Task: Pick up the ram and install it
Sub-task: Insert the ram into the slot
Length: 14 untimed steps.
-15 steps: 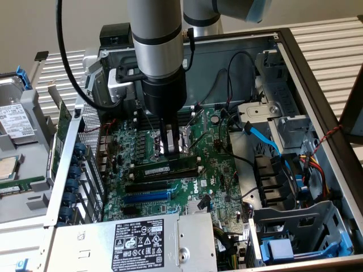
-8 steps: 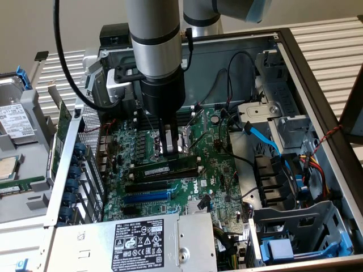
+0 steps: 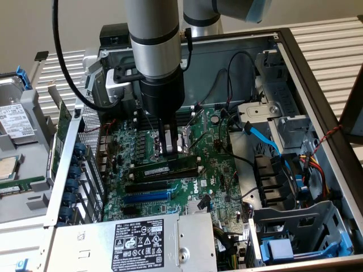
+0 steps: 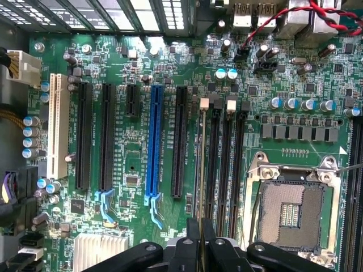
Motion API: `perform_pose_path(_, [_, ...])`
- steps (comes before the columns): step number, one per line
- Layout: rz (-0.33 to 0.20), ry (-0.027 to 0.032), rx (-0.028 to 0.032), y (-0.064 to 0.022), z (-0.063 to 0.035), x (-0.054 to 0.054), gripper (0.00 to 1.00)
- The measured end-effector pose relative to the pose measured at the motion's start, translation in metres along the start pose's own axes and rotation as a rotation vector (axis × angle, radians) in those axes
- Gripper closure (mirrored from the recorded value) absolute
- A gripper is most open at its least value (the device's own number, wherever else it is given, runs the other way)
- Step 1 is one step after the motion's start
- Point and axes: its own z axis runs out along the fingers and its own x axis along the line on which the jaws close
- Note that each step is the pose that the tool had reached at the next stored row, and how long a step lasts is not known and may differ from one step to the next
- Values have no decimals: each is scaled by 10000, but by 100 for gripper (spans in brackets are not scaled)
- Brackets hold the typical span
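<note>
Standing open, the computer case [image 3: 317, 85] bares its motherboard [image 4: 130, 170], where the ram [image 3: 181, 166] rests edge-down along the outermost of the black memory slots [image 4: 226, 170], seemingly not fully seated. The gripper [image 3: 169, 150] pinches its top edge, jaws nearly closed, keeping it upright for the slot.

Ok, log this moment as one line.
gripper: shut on ram | ram: upright, lengthwise over black memory slots | seated: cannot tell

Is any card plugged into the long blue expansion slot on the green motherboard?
No, the long blue plastic expansion slot stands empty, with nothing seated in it along its visible length.
</note>
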Motion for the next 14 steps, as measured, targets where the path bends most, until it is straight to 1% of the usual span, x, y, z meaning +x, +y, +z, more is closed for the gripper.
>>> perform_pose_path(5, [1, 0, -3, 1, -8, 1, 87])
perform_pose_path(8, [6, 1, -9, -1, -69, 3, 87])
perform_pose_path(10, [2, -1, -2, -8, -101, 5, 87])
perform_pose_path(14, [2, -2, 0, -10, -105, 5, 87])
